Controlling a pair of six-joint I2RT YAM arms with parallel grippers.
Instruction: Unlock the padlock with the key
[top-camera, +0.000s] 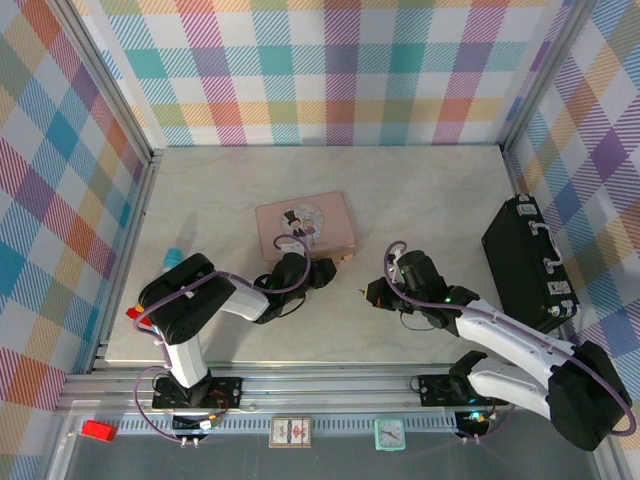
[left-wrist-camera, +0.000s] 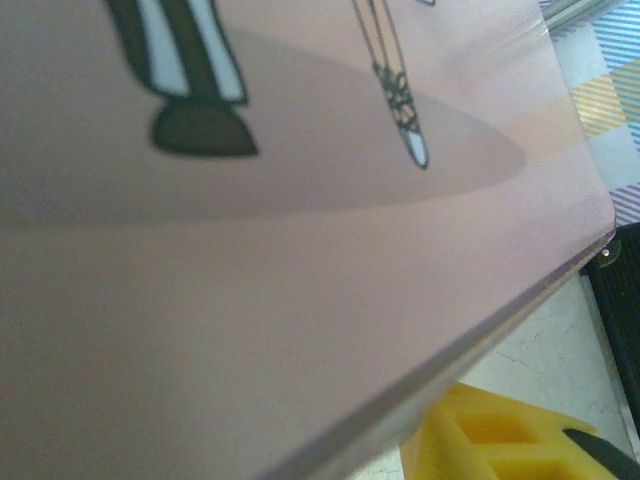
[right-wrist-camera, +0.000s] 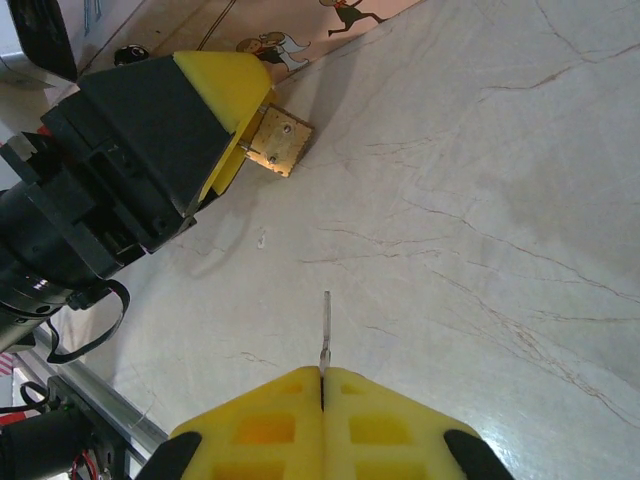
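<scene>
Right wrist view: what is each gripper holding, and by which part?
The right gripper pinches the key by its head end, with the shaft sticking out. The left gripper clamps the padlock by one end.

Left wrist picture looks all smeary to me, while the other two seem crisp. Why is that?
Left wrist view: the pink box sits so near the lens that its print blurs. Right wrist view: sharp, with the key and the padlock crisp against the marble table. Top external view: even light, only faint shadows.

key (right-wrist-camera: 324, 330) bow hid in right claw (right-wrist-camera: 322, 378) | padlock (right-wrist-camera: 278, 142) shackle hid by left claw (right-wrist-camera: 240, 125)
</scene>
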